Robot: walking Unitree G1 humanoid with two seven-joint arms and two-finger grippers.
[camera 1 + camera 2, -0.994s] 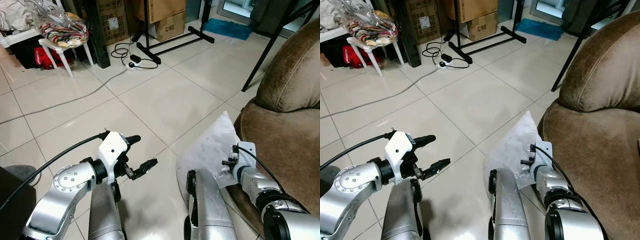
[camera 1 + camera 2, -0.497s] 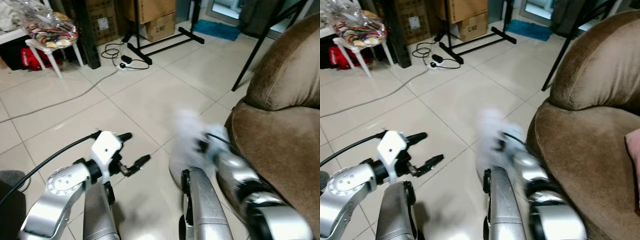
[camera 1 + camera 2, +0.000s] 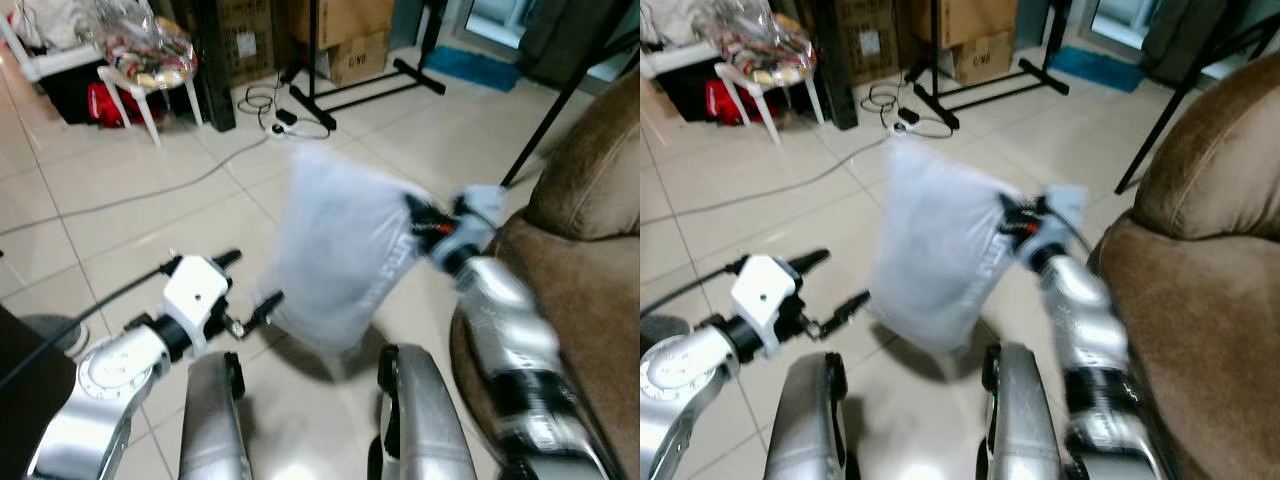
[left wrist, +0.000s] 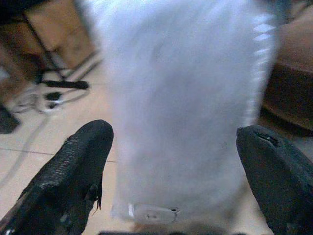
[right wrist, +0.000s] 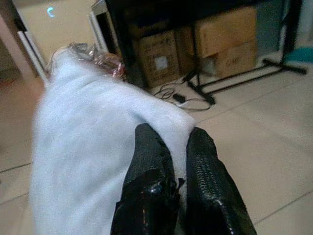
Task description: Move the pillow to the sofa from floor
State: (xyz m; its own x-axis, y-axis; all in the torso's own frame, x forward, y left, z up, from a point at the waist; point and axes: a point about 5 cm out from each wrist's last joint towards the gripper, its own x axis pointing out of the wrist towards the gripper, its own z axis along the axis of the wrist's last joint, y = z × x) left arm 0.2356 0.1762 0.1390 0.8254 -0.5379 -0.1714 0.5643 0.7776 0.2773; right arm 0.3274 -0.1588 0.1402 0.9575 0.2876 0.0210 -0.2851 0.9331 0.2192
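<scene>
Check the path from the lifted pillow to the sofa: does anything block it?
Only the robot itself does. The right gripper holds the white pillow off the floor, beside the brown sofa. The robot's own right arm lies between them.

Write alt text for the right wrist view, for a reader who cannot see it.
The right gripper's two black fingers pinch a corner of a white pillow, which hangs in the air. Behind it lie pale floor tiles, cardboard boxes and a cable.

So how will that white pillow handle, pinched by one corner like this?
Likely floppy: the pillow hangs limp below the right gripper, which is shut on one edge. Probably light, since one thin pinch lifts it clear of the floor. It may swing.
</scene>
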